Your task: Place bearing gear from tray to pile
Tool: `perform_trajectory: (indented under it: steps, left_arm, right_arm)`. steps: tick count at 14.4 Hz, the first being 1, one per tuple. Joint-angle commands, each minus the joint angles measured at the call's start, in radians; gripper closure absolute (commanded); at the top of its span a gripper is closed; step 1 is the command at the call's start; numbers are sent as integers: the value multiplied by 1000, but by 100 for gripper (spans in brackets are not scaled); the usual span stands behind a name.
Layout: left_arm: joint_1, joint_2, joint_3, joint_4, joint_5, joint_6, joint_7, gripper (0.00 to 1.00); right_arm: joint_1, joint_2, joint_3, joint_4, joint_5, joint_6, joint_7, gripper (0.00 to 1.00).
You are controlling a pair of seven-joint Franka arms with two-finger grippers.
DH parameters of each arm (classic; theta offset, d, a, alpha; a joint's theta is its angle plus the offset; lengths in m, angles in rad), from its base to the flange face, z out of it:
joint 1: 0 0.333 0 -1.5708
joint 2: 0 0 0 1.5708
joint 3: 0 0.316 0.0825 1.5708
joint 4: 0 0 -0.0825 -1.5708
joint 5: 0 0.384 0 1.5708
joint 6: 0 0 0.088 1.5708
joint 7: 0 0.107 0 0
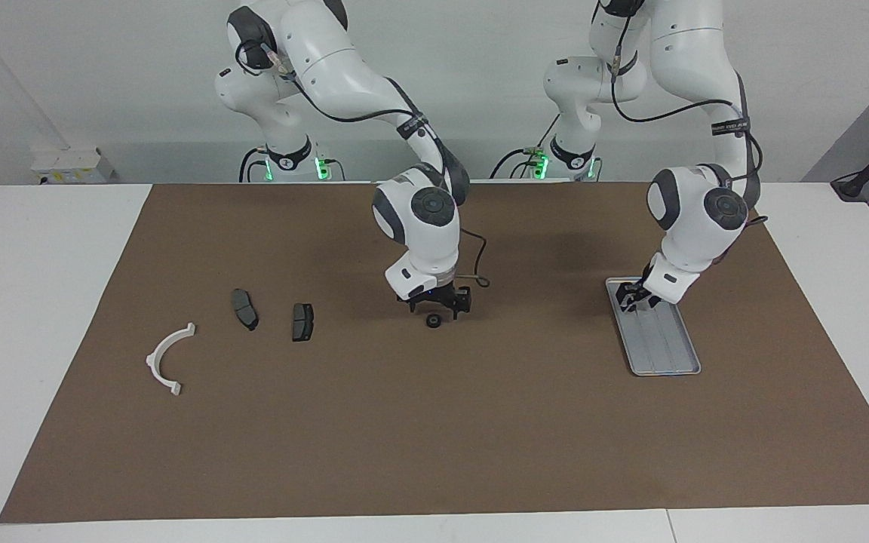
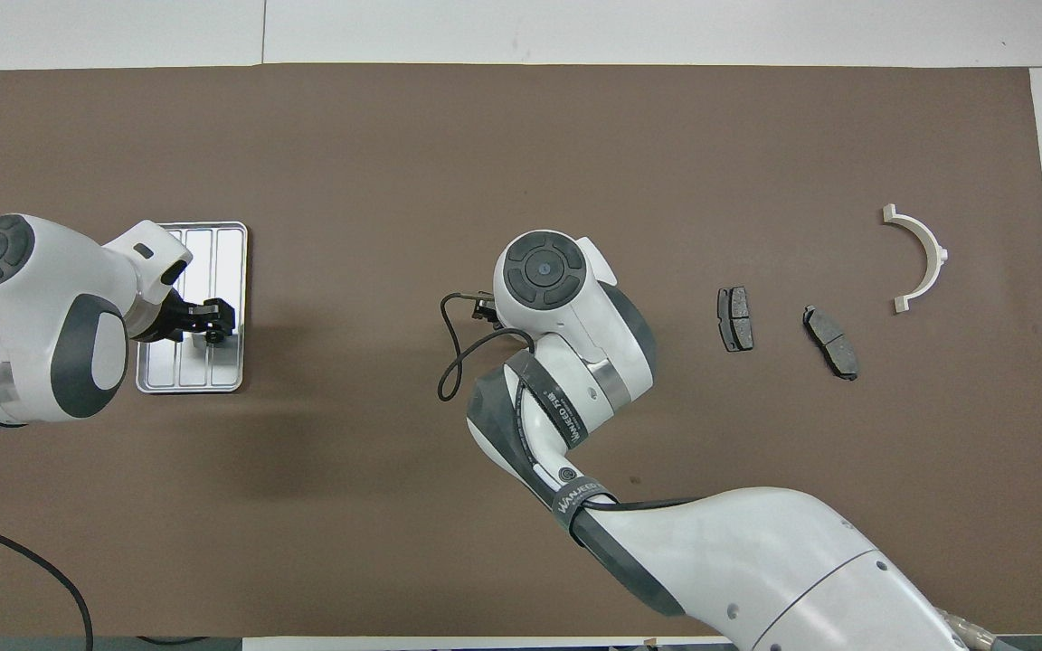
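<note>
The bearing gear (image 1: 433,321) lies on the brown mat (image 1: 434,422) mid-table, just under the right gripper (image 1: 434,305), whose fingers are fully open. The left gripper (image 1: 634,296) hangs low over the tray (image 1: 676,362), its fingers part open. The pile's nearest brake pad (image 1: 302,322) sits well apart from the gear, toward the right arm's end.

I see even, bright light from above. Soft shadows spread on the brown mat (image 1: 434,422) under both arms. The tray (image 2: 230,271) gleams pale in the overhead view. Both views look sharp.
</note>
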Motion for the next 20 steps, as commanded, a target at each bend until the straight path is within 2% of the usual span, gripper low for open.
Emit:
perform_trajectory:
  steps: [1,6,12,16,17,19,20]
  left_arm:
    - [-4,-42,1,-49,-5,22,-8,31]
    - [-8,-40,1,-52,-5,35,-11,38]
    - [-8,-28,1,-68,-5,69,-11,38]
    - [-8,-32,1,-77,-5,69,-10,43]
    - [-8,-32,1,-80,-5,71,-10,46]
    - [-8,-32,1,-80,-5,72,-10,57]
    - [-8,-32,1,-80,-5,72,-10,63]
  right_arm:
    - [-7,-29,8,-40,10,38,14,5]
    - [-16,-28,6,-45,10,41,4,5]
    - [-36,-26,8,-52,11,56,-19,5]
    - [-36,-26,9,-74,13,93,-17,5]
    - [-34,-28,9,-74,13,93,-17,5]
    - [-34,-26,9,-74,13,93,-17,5]
    - [-34,-26,9,-74,13,93,-14,9]
